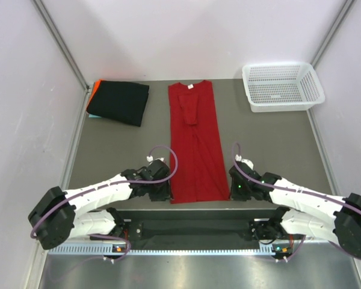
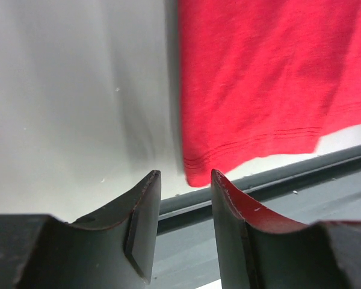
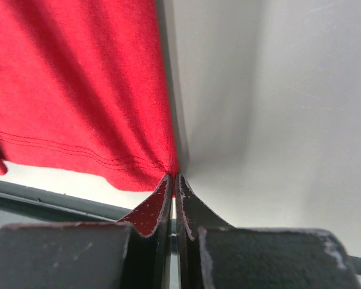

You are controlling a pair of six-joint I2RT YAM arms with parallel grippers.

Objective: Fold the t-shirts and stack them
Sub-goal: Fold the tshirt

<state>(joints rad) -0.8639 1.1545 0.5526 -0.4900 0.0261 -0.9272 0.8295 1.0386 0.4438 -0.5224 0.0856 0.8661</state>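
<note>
Two tools flank the near hem of a bright red cloth t-shirt (image 1: 195, 150), which lies as a long strip down the grey counter (image 1: 271, 138). The left tool (image 2: 185, 174) is half open and empty, just short of one corner. The right tool (image 3: 174, 176) is closed, pinching the other corner. Far left lies a folded black cloth t-shirt (image 1: 119, 101) atop orange (image 1: 95, 89) and light-blue edges. Far right stands a white plastic mesh basket (image 1: 281, 107).

Top cam: high behind my bases, angled down over the whole counter (image 1: 108, 162). Wrist cams: just behind my left fingers (image 2: 145, 211) and right fingers (image 3: 155, 211), close, looking down. All three share the red t-shirt (image 1: 195, 150) near hem; each wrist gets its own corner.
</note>
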